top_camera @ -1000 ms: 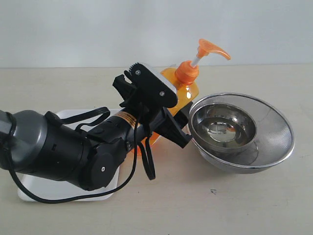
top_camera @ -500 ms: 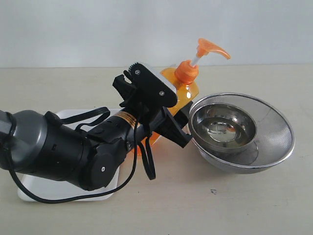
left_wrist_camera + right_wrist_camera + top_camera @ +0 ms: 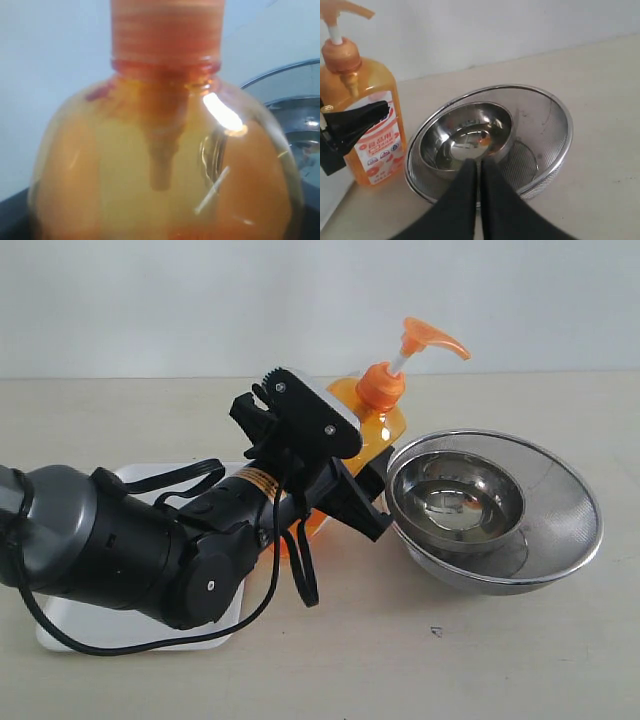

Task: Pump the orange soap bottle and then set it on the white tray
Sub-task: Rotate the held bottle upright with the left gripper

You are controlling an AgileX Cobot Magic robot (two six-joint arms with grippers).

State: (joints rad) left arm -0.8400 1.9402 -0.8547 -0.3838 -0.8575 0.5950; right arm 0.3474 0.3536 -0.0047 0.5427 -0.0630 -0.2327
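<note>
Change over the last second is almost none. The orange soap bottle [image 3: 385, 428] leans to the right, just beside the steel bowls [image 3: 560, 530], and not on the white tray [image 3: 150, 635]. My left gripper [image 3: 345, 465] stays clamped around its body. My right gripper [image 3: 479, 175], pressed together, is held short of the bowls. The pump head [image 3: 430, 340] is up and my right gripper is clear of it, so I judge the pumping is likely done.
</note>
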